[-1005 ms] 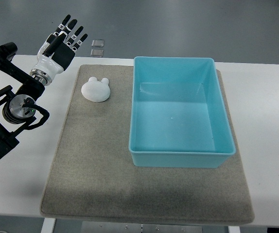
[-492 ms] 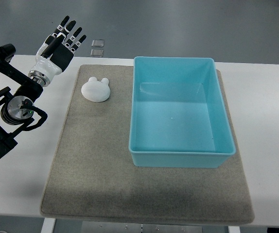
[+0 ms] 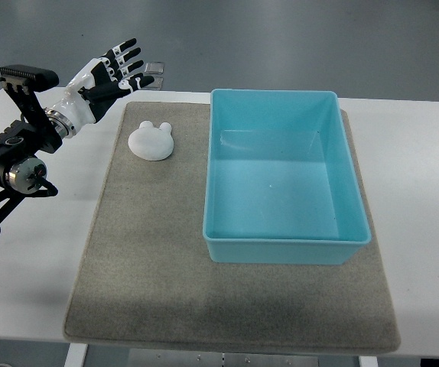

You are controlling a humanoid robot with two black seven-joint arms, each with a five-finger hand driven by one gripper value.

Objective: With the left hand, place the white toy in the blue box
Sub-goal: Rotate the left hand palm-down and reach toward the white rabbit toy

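I had swung the left hand point(image 3: 111, 73) right, fingers spread wide and empty, toward the white toy point(image 3: 151, 141) on the mat point(image 3: 143, 252), left of the empty blue box point(image 3: 284, 252); I judged the grasp was coming.

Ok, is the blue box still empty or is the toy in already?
Empty. The blue box shows only its bare floor; the white toy lies on the grey mat left of it, untouched.

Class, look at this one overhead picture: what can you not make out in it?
- Right arm: outside the top view altogether.
- Left arm: cut off by the picture's left edge.
- Two small squares beyond the table: partly hidden by the left hand; too small to identify.
- Toy's underside: hidden against the mat.
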